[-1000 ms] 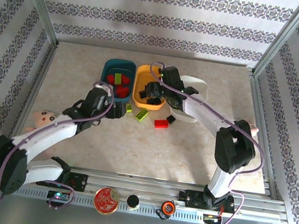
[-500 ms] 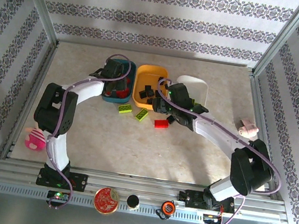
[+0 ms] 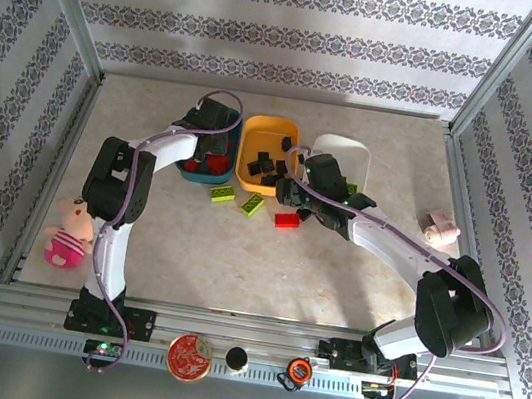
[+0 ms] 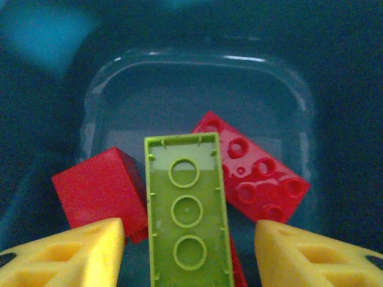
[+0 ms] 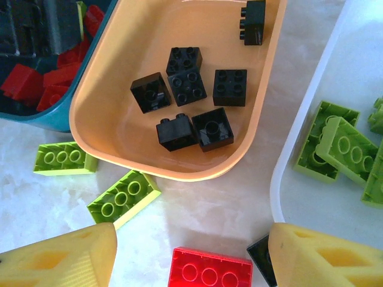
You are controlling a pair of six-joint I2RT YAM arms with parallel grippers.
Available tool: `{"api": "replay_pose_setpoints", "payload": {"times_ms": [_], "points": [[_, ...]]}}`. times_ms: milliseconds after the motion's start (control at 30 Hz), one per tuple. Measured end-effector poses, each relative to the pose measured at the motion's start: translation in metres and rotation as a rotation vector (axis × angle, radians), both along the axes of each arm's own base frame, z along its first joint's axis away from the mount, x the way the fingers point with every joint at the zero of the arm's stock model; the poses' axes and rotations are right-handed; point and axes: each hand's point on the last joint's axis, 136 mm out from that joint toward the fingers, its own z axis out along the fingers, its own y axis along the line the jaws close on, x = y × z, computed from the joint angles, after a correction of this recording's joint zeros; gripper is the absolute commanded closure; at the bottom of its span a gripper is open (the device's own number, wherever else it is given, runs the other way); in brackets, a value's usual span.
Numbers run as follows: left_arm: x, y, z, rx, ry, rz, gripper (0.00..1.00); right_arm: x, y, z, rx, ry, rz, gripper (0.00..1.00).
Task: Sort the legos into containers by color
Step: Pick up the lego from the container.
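My left gripper (image 3: 213, 130) (image 4: 188, 251) hangs open inside the dark teal tray (image 3: 190, 169) (image 4: 197, 78). An upside-down lime brick (image 4: 187, 209) lies between its yellow fingers (image 4: 66, 254), with a gap on each side, over red bricks (image 4: 254, 173). My right gripper (image 3: 286, 191) (image 5: 191, 257) is open over the table. A red brick (image 3: 287, 220) (image 5: 209, 272) lies between its fingertips and a black brick (image 5: 261, 258) sits by the right finger. The orange tray (image 3: 256, 137) (image 5: 96, 119) holds several black bricks (image 5: 191, 89). The white tray (image 3: 350, 150) (image 5: 281, 179) holds lime bricks (image 5: 335, 143). Two lime bricks (image 3: 222, 193) (image 5: 122, 197) lie on the table.
A pink pig toy (image 3: 68, 234) lies at the table's left edge. A pink-and-white roll (image 3: 439, 227) rests at the right. A round red disc (image 3: 188, 356) sits on the front rail. Patterned walls close in the back and sides.
My left gripper moved from the table in front of the teal tray into the tray and narrowed. My right gripper came off the orange tray toward the red brick.
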Motion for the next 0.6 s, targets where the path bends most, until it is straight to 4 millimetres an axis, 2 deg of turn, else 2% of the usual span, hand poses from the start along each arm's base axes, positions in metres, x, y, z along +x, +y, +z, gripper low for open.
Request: {"api": "replay_pose_setpoints", "payload": {"times_ms": [300, 600], "points": [[0.0069, 0.0026, -0.0045, 0.037, 0.005, -0.006, 0.61, 0.0026, -0.0015, 0.0057, 0.011, -0.017, -0.006, 0.32], [0.0081, 0.0022, -0.0045, 0.038, 0.003, -0.008, 0.72, 0.0059, -0.0055, 0.0064, 0.013, -0.02, -0.018, 0.32]]}}
